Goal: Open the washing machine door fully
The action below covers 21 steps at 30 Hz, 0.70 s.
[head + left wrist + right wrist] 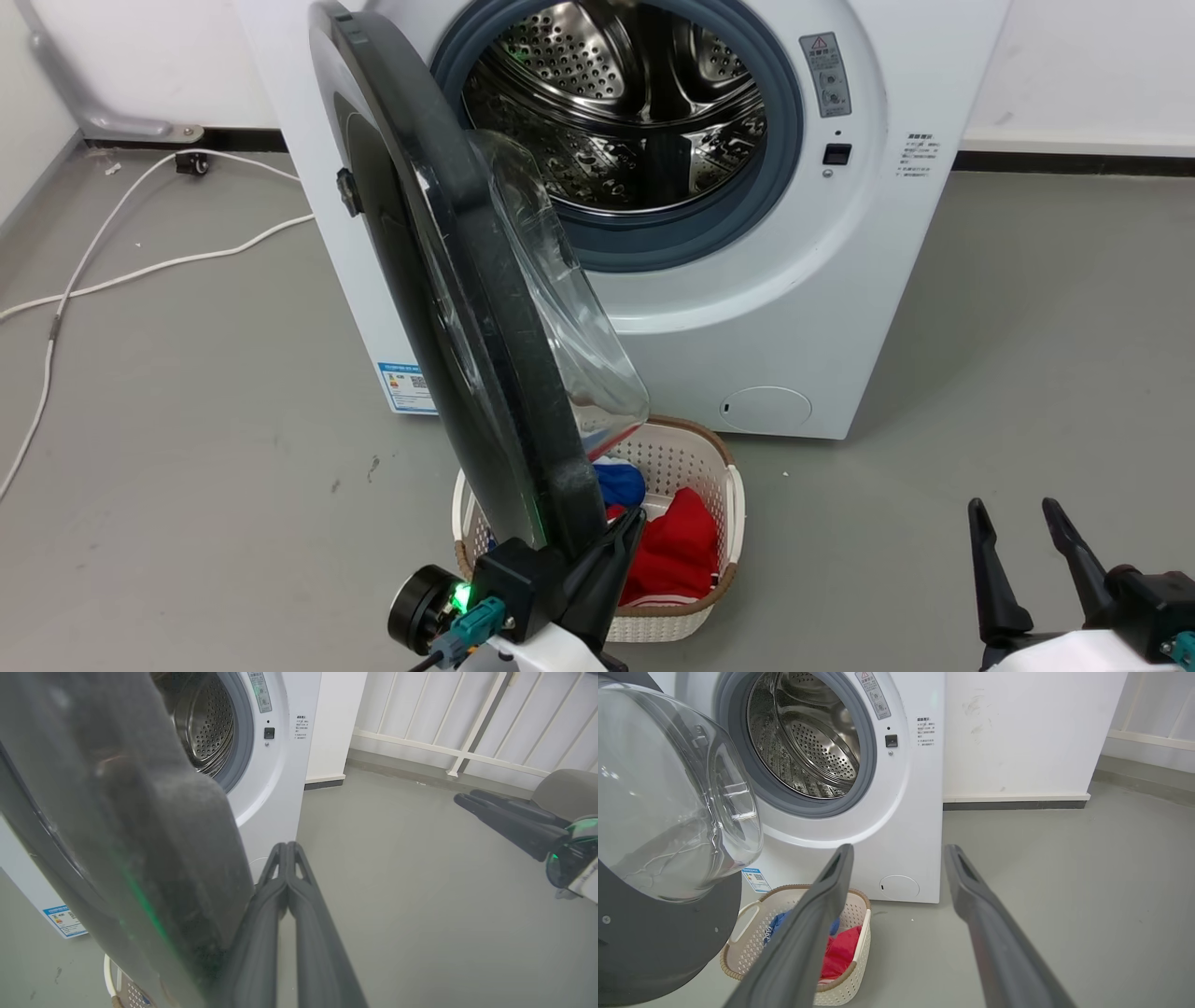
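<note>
The white washing machine (794, 308) stands with its steel drum (616, 103) exposed. Its black washing machine door (439, 280) is swung out roughly at a right angle, edge-on to me, and its glass bowl (560, 308) faces right. My left gripper (633, 518) is shut with nothing between the fingers. It rests against the inner side of the door's lower rim (117, 835), which sits just left of the gripper (286, 847) in the left wrist view. My right gripper (1013, 509) hangs open over the floor at the lower right, well clear of the door (658, 933).
A white laundry basket (719, 485) with red and blue clothes sits on the floor under the door's lower edge, in front of the machine. White cables (140, 271) trail over the grey floor at the left. A wall runs behind the machine.
</note>
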Motion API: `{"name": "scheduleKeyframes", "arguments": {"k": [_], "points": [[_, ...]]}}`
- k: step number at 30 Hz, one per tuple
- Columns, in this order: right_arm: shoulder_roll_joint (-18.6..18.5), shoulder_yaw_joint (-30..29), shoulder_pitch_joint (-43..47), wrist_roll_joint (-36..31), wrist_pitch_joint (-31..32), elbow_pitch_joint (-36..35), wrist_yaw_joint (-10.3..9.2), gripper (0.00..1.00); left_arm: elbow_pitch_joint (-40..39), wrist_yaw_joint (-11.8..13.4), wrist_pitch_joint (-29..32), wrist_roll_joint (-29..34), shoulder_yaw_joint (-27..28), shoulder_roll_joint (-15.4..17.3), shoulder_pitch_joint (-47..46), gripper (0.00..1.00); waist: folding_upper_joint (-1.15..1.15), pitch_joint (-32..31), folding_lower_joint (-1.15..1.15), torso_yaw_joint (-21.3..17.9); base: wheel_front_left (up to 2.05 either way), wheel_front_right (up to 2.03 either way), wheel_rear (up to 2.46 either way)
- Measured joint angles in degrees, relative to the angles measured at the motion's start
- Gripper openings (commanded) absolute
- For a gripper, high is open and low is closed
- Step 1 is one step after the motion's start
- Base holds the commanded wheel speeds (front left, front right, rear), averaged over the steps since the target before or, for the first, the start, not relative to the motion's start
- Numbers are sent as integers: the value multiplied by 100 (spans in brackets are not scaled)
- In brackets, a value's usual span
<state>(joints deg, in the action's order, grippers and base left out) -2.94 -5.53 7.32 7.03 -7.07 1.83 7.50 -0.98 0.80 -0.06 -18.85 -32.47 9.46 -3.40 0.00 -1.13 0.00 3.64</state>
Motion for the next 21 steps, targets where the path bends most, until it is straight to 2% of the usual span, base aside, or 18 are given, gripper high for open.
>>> {"name": "scheduleKeyframes", "arguments": {"k": [11, 21], "points": [[2, -7, -40, -46, -20, -79, 0, 100, -325, 230, -112, 26, 120, 167, 254, 0, 0, 27, 0, 322, 0, 0, 0], [2, -147, -51, -133, 18, -215, 0, 100, -679, 483, -172, 52, 261, 234, 407, 0, 0, 49, 0, 953, 0, 0, 0]]}}
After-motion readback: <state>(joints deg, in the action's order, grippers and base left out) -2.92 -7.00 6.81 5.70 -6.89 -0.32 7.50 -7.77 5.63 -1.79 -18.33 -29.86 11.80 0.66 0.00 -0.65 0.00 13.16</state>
